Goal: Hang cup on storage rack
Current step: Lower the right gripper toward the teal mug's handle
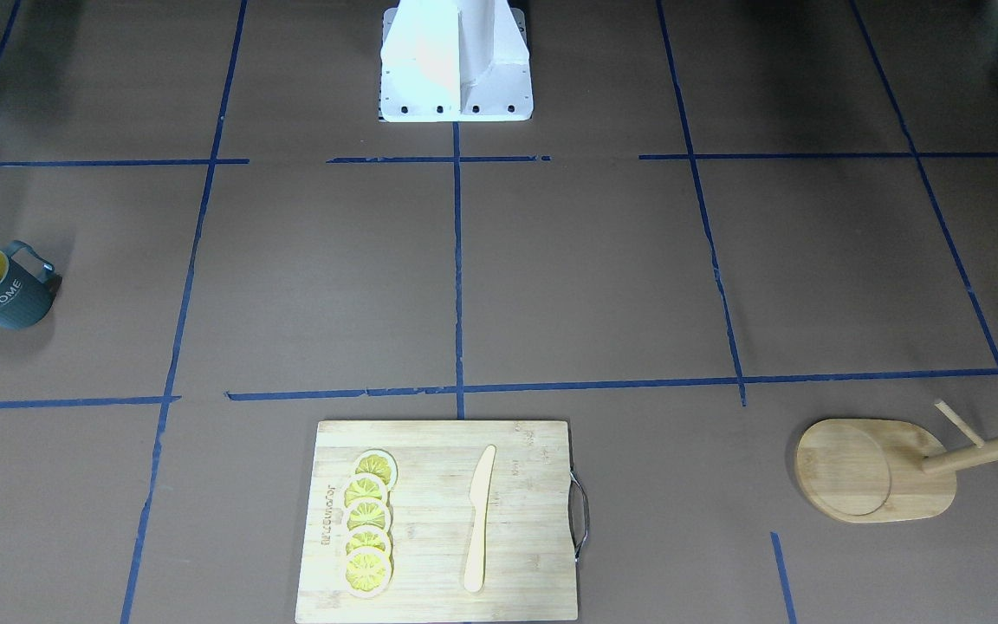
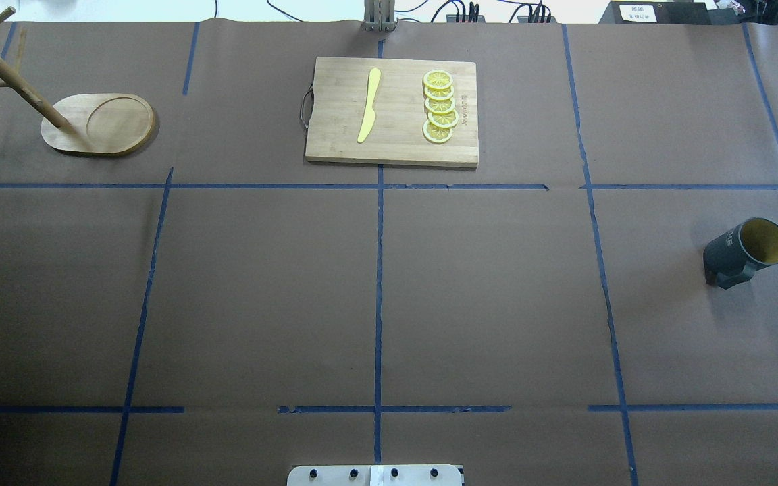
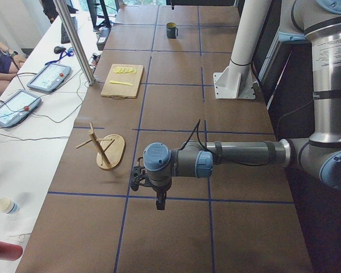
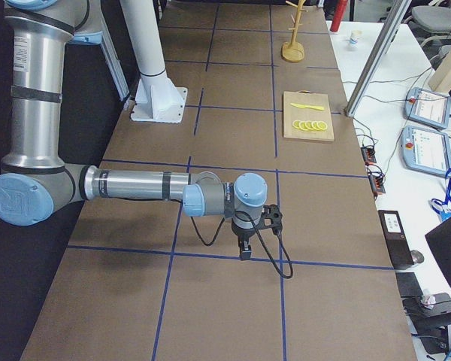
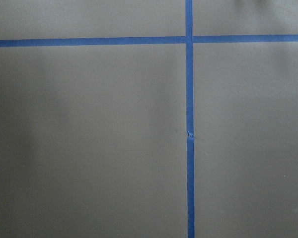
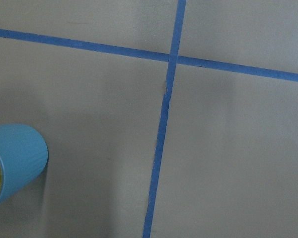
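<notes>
spanning every view: counter point(image 2: 483, 304), brown paper gridded with blue tape.

left arm point(image 3: 244, 153): stretched level above the counter's left end, wrist down. left claw point(image 3: 159, 202): holds nothing; whether its jaws stand apart or together, cannot tell at this range.

right arm point(image 4: 135, 184): mirrored pose over the right end. right claw point(image 4: 243, 253): empty; jaw state likewise cannot be told.

cutting board point(image 2: 396, 152): centre of the operators' side, carrying a yellow knife point(image 2: 369, 108) and a row of lemon slices point(image 2: 439, 108).

storage rack point(image 2: 102, 125): upright on its oval base, on the robot's left near the operators' edge, pegs bare.

cup point(image 2: 747, 251): upright on its base on the robot's right, well apart from the rack, handle turned toward the robot's side; its rim shows at the edge of the right wrist view.

step in hand, as judged: the start, the cup not yet grasped. next move calls for the right claw to travel to the cup and take it so the loop handle stays free. the wide gap to the rack suggests a long carry or a hand-over.
</notes>
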